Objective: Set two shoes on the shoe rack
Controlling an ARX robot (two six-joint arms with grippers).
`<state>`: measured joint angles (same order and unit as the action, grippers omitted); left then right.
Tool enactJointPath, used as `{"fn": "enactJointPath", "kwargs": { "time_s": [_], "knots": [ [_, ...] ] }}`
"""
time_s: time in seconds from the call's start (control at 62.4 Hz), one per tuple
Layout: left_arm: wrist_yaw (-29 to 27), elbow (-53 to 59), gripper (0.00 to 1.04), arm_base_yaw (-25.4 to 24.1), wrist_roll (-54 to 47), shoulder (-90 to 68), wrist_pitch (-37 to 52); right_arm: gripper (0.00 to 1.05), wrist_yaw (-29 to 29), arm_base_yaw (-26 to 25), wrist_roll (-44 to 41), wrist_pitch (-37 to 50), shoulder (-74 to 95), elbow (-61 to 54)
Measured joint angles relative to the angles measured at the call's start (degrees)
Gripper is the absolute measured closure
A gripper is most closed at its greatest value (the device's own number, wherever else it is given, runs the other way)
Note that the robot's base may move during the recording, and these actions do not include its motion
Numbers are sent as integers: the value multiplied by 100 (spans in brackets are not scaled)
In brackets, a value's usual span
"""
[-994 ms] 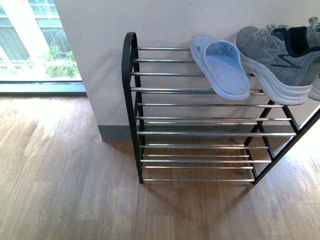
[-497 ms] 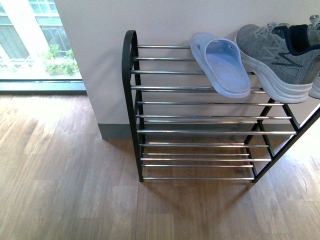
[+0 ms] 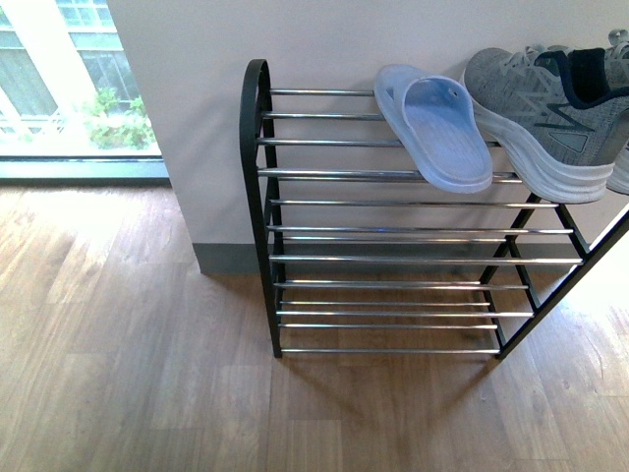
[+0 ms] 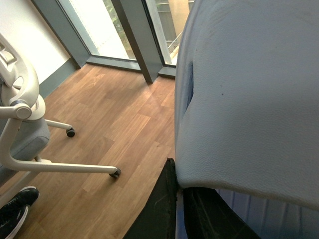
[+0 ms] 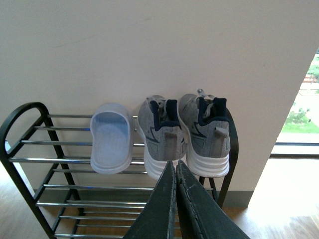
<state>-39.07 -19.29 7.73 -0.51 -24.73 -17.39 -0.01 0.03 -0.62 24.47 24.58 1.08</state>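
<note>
A shoe rack (image 3: 265, 177) of black frame and chrome rods stands on a wooden floor (image 3: 118, 344) against a pale wall (image 3: 197, 59). On its top tier lies one pale blue slide (image 3: 437, 128), with the pair of grey sneakers (image 5: 184, 134) just beside it. My left hand (image 4: 178, 209) grips the second pale blue slide (image 4: 249, 99), away from the rack, above floor near an office chair (image 4: 20, 124). My right hand (image 5: 175, 199) is pressed closed and holds nothing, in front of the sneakers.
</note>
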Motion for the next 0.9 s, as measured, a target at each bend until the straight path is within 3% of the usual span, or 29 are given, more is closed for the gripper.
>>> {"fn": "enactJointPath", "kwargs": {
  "time_s": [0.786, 0.898],
  "knots": [
    [0, 0, 103, 0, 2, 0, 0, 103, 0, 0, 2, -1438, -1458, 0],
    [-2, 0, 103, 0, 2, -2, 0, 103, 7, 0, 2, -2367, -2234, 0]
  ]
}}
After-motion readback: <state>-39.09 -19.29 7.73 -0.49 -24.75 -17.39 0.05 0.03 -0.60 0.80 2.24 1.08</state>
